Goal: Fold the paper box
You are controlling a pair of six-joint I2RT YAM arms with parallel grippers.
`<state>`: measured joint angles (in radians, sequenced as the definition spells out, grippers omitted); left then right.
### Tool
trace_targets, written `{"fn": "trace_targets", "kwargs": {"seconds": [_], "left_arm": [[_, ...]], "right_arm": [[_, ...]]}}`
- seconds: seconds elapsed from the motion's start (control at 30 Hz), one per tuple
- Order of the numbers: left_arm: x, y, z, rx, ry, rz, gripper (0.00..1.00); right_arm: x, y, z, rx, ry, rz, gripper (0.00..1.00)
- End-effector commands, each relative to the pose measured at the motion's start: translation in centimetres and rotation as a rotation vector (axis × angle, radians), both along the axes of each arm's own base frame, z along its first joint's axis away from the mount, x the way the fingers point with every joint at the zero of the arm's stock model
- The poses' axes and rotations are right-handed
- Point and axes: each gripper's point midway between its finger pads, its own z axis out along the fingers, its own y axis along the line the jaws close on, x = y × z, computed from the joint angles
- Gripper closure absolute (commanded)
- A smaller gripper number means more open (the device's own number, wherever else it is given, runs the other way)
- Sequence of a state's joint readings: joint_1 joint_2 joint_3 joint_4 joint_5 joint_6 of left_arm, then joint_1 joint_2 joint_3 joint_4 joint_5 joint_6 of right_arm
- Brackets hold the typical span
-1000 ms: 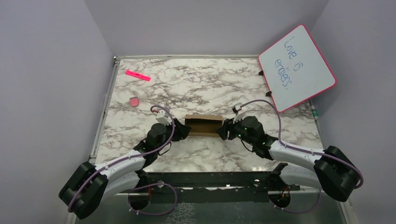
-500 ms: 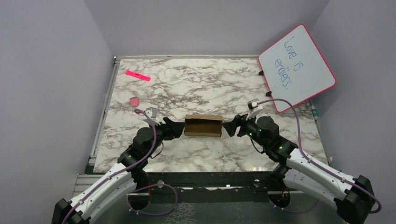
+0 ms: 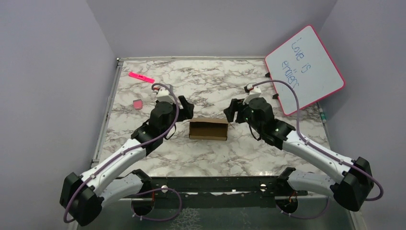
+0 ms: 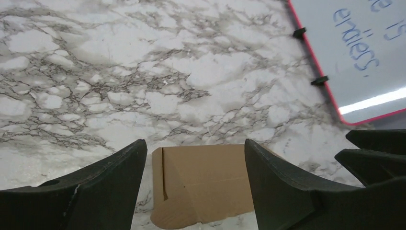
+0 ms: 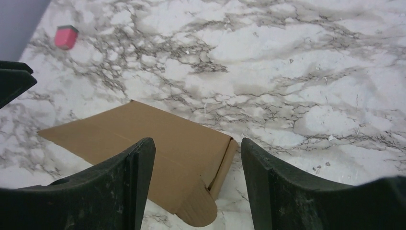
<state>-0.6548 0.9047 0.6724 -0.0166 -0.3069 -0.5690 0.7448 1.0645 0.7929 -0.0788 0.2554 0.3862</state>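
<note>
The brown paper box [image 3: 208, 129] lies mid-table [image 3: 215, 81], the left gripper [image 3: 186, 107] at its 10 o'clock and the right gripper [image 3: 231, 110] at 2 o'clock, both spread wide and empty. Of the two wrist views, only the right one catches the pink eraser [image 5: 65, 37], and only the left one the whiteboard [image 4: 354, 52].

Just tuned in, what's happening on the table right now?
Two arms are working on the paper box, which lies on the marble table and looks folded into a low rectangle. The left gripper and right gripper hang open near its two ends, and neither holds or touches it.
</note>
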Motion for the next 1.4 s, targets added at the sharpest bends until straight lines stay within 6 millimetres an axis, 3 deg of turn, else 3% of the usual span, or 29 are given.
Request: {"fn": "trace_targets", "kwargs": {"seconds": [0.0,0.17,0.47,1.07,1.2,1.37], "left_arm": [[1.4,-0.9,-2.7,0.138,0.06,-0.032,0.26],[1.1,-1.2,-5.4,0.164,0.113,-0.054,0.29],[-1.3,-1.3,-10.4,0.159,0.225,-0.116,0.34],[-4.0,-1.1,-16.8,0.113,0.342,-0.146,0.4],[-4.0,-0.8,-17.0,0.132,0.336,-0.137,0.4],[-3.0,-1.0,-13.7,0.061,0.25,-0.115,0.4]], "right_arm": [[0.6,0.4,-2.0,-0.089,0.044,0.01,0.3],[-0.2,1.2,-5.2,-0.118,0.124,0.068,0.32],[-2.5,1.1,-9.6,-0.105,0.224,0.111,0.33],[-4.7,0.8,-14.9,-0.003,0.296,0.103,0.37],[-4.7,1.1,-14.6,0.018,0.291,0.112,0.37],[-4.1,1.5,-12.4,0.075,0.254,0.132,0.36]]}}
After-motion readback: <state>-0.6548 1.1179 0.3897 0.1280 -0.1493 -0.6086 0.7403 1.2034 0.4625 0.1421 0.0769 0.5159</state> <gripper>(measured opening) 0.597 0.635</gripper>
